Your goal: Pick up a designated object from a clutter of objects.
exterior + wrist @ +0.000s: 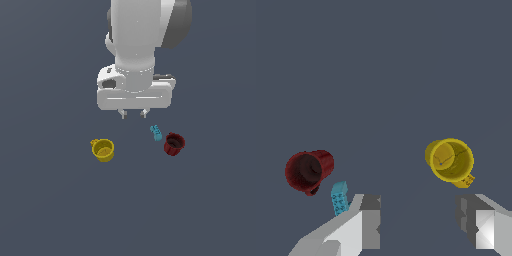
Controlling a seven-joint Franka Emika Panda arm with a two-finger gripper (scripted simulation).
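The gripper (418, 225) is seen nearest in the wrist view, its two fingers (371, 220) spread wide with only bare floor between them; nothing is held. In the exterior view the gripper (133, 114) hangs above the floor (50, 210), clear of all objects.

Just beyond the fingers, a small cyan piece (339, 197) is noted close beside one finger. The red cup (308, 170) lies next to the cyan piece, mouth open toward the camera. The yellow cup (450, 160) sits apart from both, past the other finger, its thick rim visible.

In the exterior view the yellow cup (103, 149) stands upright at the exterior view's left, free and untouched, a small yellow block (93, 142) touching its rim. The cyan piece (156, 132) and red cup (174, 144) are grouped at the right, well apart from it.
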